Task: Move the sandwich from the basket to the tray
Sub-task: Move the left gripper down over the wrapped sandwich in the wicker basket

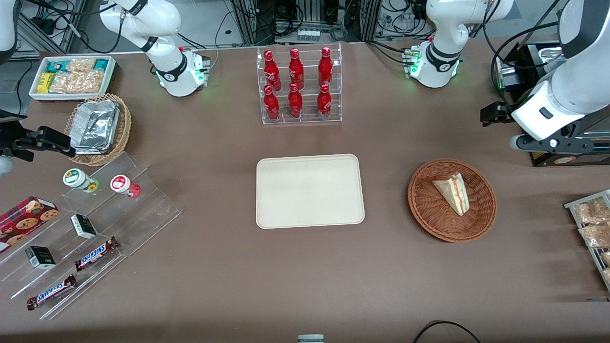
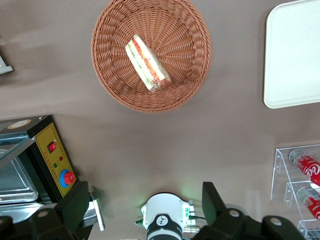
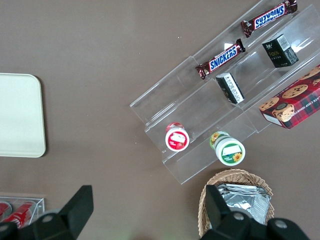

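One transfer not yet begun; hazards entered in order across the surface (image 1: 305,276), then the item's description

1. Tray (image 1: 310,190): cream, rectangular, low rim, nothing on it. Likely fault: a release too near the rim, leaving the wedge propped on the edge or tipped off it. Cause: a low rim gives little margin

2. Basket (image 1: 424,214): round, reddish-brown wicker, shallow, set apart from the tray toward the working arm's end. Likely fault: the light bowl dragged or lifted along with its load. Cause: a finger catching the weave or the sloped wall on the way down

3. Sandwich (image 1: 452,193): lies in the basket, near the middle, resting on its crust edges, long cut side up. Likely faults: bread crushed, layers sheared apart, or filling squeezed out. Cause: a hard grip across soft layers, or a pinch on the narrow tip alone, which would probably let it swing and drop over the bare surface

4. Gripper (image 2: 145,187): high above the surface, farther from the front camera than the basket, not touching anything; fingers (image 2: 75,207) spread wide, nothing between them. Likely fault: a descent off centre that pushes the wedge aside

Item description: small triangular wedge, white bread, with pink, orange and green layers showing along the cut edge; appears intact
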Motion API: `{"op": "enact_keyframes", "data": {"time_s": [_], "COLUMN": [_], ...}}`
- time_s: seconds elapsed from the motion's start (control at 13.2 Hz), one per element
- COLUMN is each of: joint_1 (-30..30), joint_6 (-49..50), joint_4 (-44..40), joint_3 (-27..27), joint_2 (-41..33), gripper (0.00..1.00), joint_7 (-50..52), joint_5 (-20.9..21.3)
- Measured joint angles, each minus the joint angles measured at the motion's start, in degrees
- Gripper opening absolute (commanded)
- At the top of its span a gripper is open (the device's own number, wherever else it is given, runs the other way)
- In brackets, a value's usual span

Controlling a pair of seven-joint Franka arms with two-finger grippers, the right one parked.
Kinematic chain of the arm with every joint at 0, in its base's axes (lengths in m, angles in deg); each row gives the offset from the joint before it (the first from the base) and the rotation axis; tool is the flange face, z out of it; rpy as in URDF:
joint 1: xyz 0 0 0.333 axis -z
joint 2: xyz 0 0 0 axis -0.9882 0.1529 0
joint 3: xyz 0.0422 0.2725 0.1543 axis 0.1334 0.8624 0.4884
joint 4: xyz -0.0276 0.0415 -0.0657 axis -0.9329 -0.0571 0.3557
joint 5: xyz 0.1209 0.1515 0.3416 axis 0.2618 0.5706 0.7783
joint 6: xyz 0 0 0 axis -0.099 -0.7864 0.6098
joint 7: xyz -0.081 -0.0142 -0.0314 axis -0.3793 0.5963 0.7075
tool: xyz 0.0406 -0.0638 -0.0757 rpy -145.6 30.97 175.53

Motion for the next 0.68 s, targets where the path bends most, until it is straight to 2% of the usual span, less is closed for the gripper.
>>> {"op": "enact_keyframes", "data": {"time_s": [0.38, 0.68], "joint_1": [-0.2, -0.2], "joint_6": [-1.1, -9.8], "joint_4": [0.3, 7.6], "joint_3": [0.5, 0.5], "joint_2": [0.3, 0.6], "gripper": [1.00, 1.00], "joint_7": [-0.9, -0.9], "joint_5": [-0.1, -0.1]}}
